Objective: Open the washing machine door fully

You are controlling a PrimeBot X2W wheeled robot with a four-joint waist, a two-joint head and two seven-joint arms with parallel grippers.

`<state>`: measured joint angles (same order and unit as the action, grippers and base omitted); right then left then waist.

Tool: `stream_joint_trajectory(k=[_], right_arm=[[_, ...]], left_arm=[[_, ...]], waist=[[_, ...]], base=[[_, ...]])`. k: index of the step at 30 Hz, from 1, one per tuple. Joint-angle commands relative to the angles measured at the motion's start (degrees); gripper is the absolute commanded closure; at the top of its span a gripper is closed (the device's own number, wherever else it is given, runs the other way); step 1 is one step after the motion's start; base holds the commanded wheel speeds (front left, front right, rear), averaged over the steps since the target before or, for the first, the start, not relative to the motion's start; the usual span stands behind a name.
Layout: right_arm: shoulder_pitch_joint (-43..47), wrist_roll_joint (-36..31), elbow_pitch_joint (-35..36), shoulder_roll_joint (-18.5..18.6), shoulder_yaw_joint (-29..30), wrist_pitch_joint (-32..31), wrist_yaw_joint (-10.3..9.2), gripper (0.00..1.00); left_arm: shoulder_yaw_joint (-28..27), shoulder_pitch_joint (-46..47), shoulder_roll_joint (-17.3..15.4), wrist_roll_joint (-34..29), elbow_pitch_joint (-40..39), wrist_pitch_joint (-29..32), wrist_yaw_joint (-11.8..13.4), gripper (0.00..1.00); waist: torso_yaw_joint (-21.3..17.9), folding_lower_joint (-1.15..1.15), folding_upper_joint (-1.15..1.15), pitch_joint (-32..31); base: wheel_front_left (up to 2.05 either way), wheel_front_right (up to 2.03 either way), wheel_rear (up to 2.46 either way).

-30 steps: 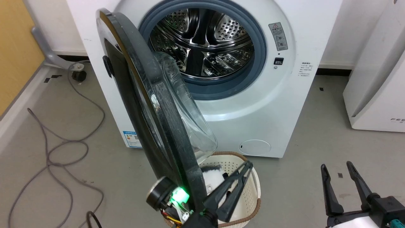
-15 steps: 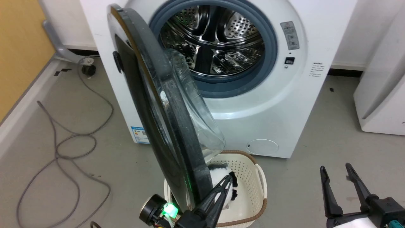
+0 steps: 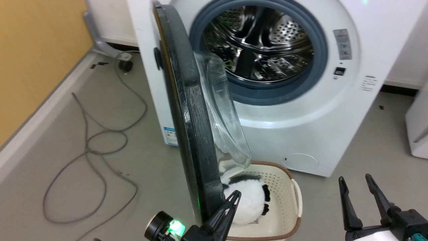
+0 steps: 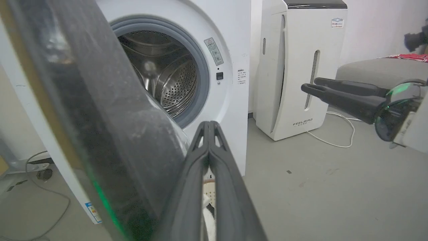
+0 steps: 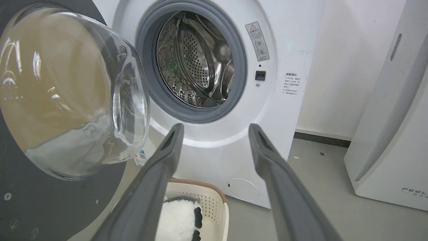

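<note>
Wider now, the washing machine door (image 3: 194,117) rests against our closed, empty left hand (image 3: 235,194); right hand (image 3: 354,178) spread, idle; more swing needed.

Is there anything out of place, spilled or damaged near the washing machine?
Nothing looks spilled or broken. Two things stand out: a basket holding a black-and-white plush toy stands on the floor partly under the open door, and a grey cable lies in loose loops left of the machine.
</note>
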<state>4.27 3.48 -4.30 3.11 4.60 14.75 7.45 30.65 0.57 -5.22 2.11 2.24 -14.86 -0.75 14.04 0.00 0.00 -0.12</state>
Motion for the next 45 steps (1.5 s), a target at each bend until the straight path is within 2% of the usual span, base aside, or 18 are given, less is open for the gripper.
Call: stream_joint_trajectory(k=[1,11,22,33,39,45], right_arm=[[0.64,0.23,-0.11,-0.24,-0.05,0.25,0.03,0.00],[0.31,0.80,-0.15,-0.24,0.44,0.25,0.03,0.00],[-0.15,0.92,-0.51,-0.24,0.52,0.25,0.03,0.00],[-0.82,-0.43,-0.26,-0.24,0.90,0.25,0.03,0.00],[-2.15,-2.01,-0.25,-0.24,1.28,0.25,0.03,0.00],[-4.38,-3.45,-0.04,-0.24,0.40,0.25,0.03,0.00]], left_arm=[[-0.95,-0.83,-0.80,-0.16,-0.11,-0.14,0.48,1.00],[-2.38,-3.01,-1.26,0.16,-1.16,-0.14,1.69,1.00],[-7.39,-3.82,-3.43,0.71,-1.67,-0.14,3.79,1.00],[-18.25,-2.10,-5.38,3.60,-1.97,-0.14,7.08,1.00],[-24.00,1.80,-5.24,5.30,-0.02,-0.14,6.90,1.00],[-30.60,5.94,-3.73,6.53,2.82,-0.14,7.38,1.00]], waist=[[1.48,0.00,0.00,-0.05],[7.69,0.00,0.00,0.77],[12.63,0.00,0.00,1.91],[14.10,0.00,0.00,4.58],[14.65,0.00,0.00,7.38],[13.95,0.00,0.00,10.34]], base=[[0.00,0.00,0.00],[0.00,0.00,0.00],[0.00,0.00,0.00],[0.00,0.00,0.00],[0.00,0.00,0.00],[0.00,0.00,0.00]])
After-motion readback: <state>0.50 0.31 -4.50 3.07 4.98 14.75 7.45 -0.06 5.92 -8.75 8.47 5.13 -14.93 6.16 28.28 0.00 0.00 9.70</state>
